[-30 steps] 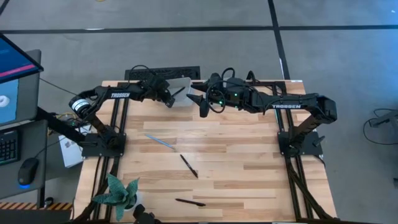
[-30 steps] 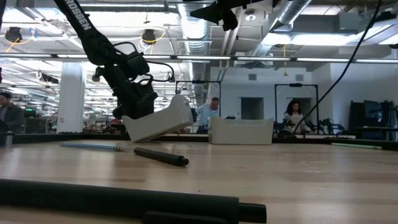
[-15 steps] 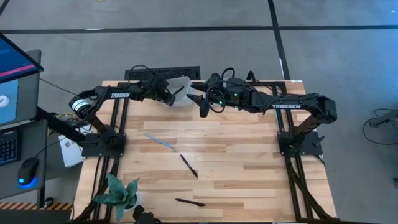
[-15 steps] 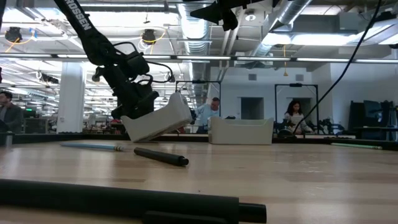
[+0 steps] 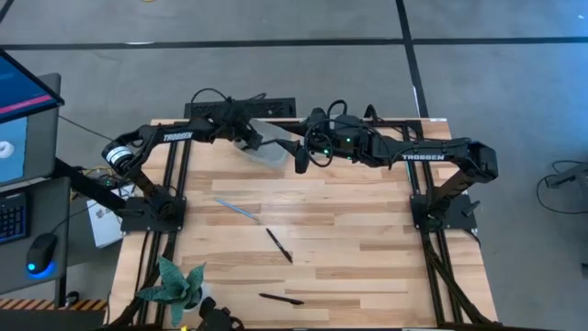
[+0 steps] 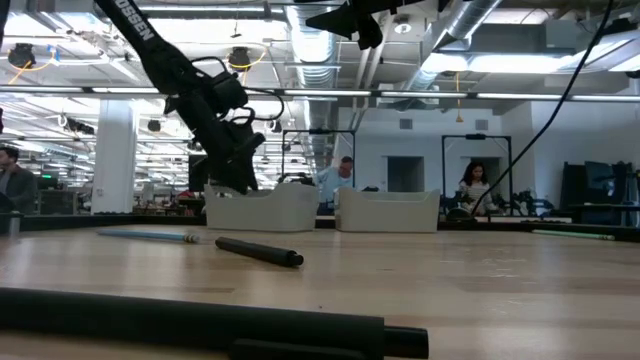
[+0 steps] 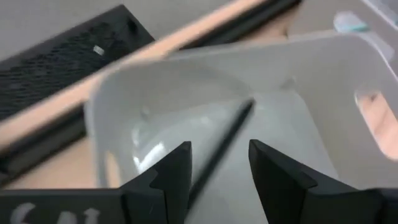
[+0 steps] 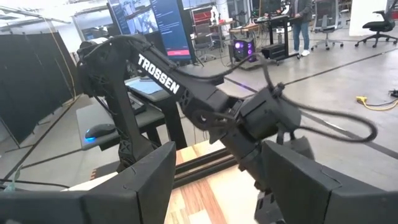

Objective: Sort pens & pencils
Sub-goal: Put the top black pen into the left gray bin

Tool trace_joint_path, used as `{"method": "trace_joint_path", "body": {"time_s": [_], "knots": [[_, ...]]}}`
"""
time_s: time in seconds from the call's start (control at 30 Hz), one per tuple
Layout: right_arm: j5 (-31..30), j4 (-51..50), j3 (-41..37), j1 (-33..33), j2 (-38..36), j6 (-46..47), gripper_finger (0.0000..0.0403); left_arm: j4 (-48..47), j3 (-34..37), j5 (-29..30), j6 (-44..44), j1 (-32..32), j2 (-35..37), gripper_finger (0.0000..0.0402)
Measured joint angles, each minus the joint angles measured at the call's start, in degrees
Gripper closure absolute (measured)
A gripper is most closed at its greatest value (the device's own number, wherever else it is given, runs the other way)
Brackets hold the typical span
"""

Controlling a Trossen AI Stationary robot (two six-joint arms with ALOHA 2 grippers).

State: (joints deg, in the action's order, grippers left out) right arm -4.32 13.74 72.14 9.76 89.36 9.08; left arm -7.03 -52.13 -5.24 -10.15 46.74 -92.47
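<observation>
The left end effector, fingers apart, is hovering over the left bin at upper centre, holding nothing; it should rise straight out. The right one is part open and empty. Loose on the surface: two black, one blue, one green.

"TROSSEN" stands in white on the left arm, on the right arm; nothing else can be read.
</observation>
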Motion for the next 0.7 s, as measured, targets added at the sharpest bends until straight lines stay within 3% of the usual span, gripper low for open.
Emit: {"method": "trace_joint_path", "body": {"time_s": [0.3, 0.53, 0.7], "knots": [[0.00, -0.02, 0.00, -0.70, 0.00, -0.01, 0.0143, -6.28, -4.83, 8.48, 2.79, 0.02, 0.00, 0.0249], [0.00, -1.01, 0.00, -0.79, 0.00, -0.04, 0.0143, -7.34, -5.15, 8.53, 2.88, 0.02, 0.00, 0.0249], [0.00, -2.35, 0.00, -0.79, 0.00, -0.04, 0.0143, -7.21, -5.15, 5.26, 5.46, 0.02, 1.99, 0.0249]]}}
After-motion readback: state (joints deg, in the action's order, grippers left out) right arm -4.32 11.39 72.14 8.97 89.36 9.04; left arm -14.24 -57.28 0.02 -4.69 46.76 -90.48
